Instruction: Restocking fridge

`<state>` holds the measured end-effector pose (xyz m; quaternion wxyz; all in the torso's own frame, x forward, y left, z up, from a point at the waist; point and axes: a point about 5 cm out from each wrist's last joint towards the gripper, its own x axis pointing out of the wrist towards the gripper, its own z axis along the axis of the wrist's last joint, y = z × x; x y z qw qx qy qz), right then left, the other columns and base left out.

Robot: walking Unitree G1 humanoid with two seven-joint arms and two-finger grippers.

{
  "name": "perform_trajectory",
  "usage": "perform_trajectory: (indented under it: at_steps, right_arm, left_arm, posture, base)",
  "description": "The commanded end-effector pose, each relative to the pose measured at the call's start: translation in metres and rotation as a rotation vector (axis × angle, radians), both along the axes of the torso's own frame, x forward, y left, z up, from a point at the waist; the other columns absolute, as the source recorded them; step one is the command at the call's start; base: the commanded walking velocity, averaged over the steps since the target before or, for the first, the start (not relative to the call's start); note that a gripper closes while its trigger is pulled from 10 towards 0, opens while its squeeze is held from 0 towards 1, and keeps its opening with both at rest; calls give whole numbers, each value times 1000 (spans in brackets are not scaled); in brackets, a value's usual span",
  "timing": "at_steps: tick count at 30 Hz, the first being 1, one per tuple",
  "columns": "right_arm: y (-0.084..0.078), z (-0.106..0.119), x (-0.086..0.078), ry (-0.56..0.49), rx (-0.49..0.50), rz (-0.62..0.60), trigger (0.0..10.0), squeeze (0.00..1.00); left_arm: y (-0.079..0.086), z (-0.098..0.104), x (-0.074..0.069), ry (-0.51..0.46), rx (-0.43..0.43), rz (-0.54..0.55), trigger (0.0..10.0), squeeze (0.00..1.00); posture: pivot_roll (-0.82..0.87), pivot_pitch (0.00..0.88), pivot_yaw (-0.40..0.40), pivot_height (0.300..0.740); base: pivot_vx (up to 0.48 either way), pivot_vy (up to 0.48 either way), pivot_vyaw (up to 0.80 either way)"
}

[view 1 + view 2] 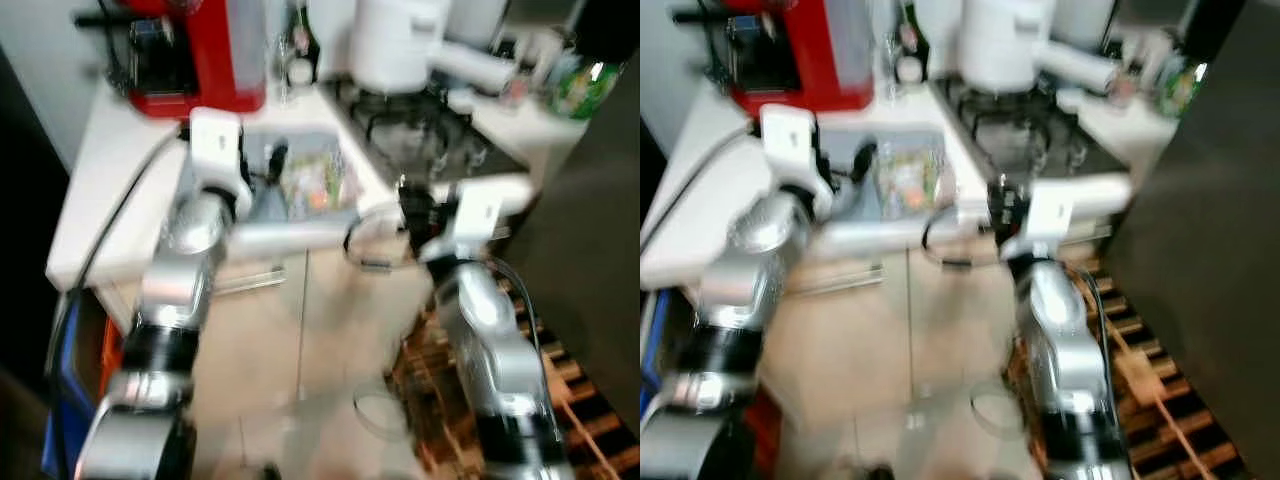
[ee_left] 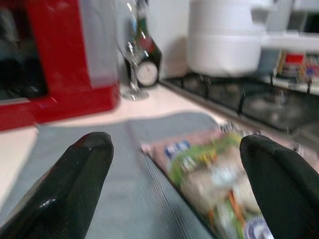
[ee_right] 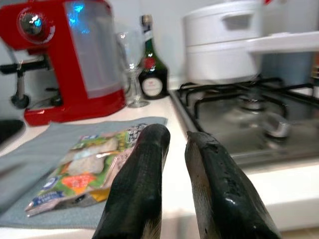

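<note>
A colourful food packet lies flat on a grey mat on the white counter. My left gripper hovers open just above the mat, with the packet ahead between its spread fingers and nothing held. My right gripper is shut and empty at the counter's front edge, between the packet and the gas hob. The head views are blurred.
A red coffee machine stands at the back left of the counter. A wine glass and a dark bottle sit behind the mat. A large white pot is at the hob's back. Wooden slats lie on the floor at right.
</note>
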<state>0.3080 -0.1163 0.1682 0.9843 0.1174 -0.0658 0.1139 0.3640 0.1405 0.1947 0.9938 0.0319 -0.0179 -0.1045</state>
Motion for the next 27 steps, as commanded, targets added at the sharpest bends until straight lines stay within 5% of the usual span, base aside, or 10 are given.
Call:
perform_trajectory:
  at_steps: [1, 16, 21, 27]
  right_arm:
    - [-1, -4, 1, 23, 2, -9, 10000, 0]
    - [9, -4, 2, 25, 21, 9, 10000, 0]
    - [11, 0, 8, 53, 106, 19, 10000, 0]
    - [11, 10, 17, 58, 161, 43, 10000, 0]
  left_arm:
    - [-3, 2, 10, 0, 15, -6, 10000, 0]
    - [-4, 11, 38, -17, 65, 3, 10000, 0]
    - [5, -9, 39, 99, 52, 99, 10000, 0]
    - [-3, -26, 35, 142, 47, 75, 10000, 0]
  posture:
    - [-94, 0, -22, 740]
    - [-123, 0, -8, 740]
    - [-124, 0, -14, 740]
    - [-116, 0, -19, 740]
  base:
    - [0, 0, 0]
    - [0, 0, 0]
    - [0, 0, 0]
    - [0, 0, 0]
